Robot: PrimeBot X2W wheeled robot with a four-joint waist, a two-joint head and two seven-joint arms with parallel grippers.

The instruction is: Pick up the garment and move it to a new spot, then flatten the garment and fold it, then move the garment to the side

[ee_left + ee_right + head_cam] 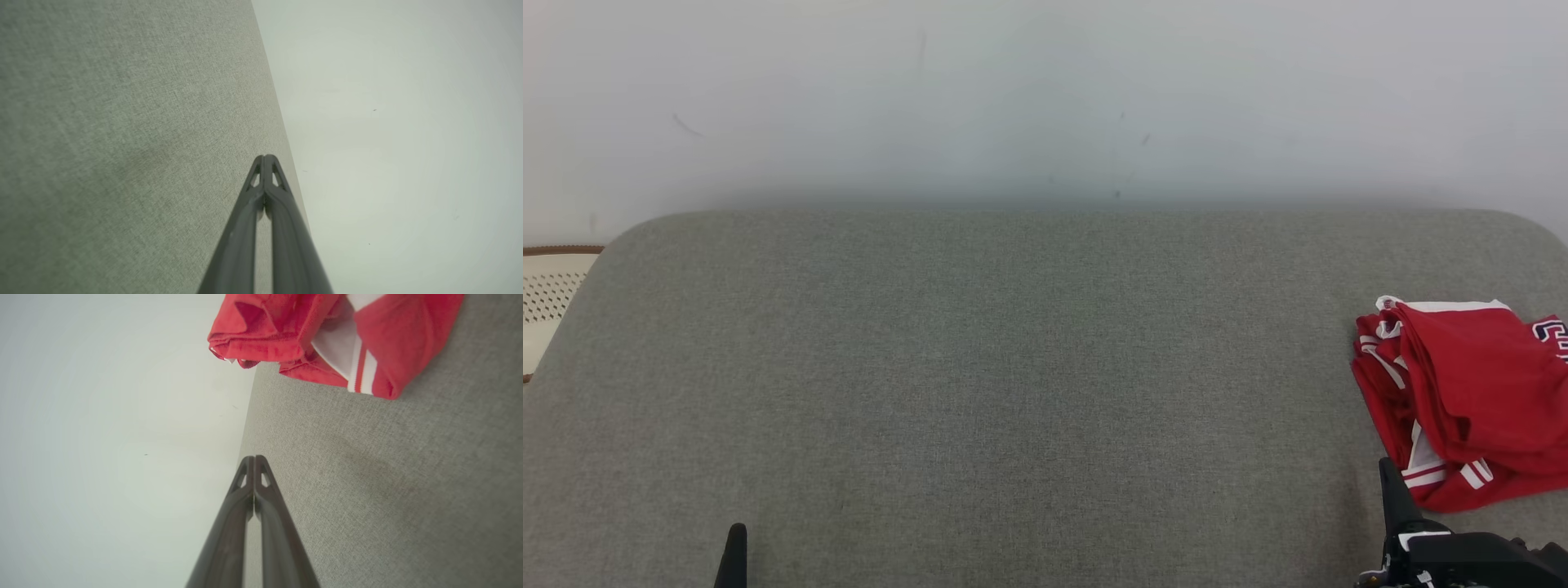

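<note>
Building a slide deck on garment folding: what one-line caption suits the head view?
Red garment bunched at far right of the grey cushion; right gripper shut beside it, left gripper shut at lower left.

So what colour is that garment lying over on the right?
The garment is red with white stripes and trim, seen best in the head view.

red garment [1478, 392] with white stripes, grey woven surface [1013, 367], dark hands
</note>
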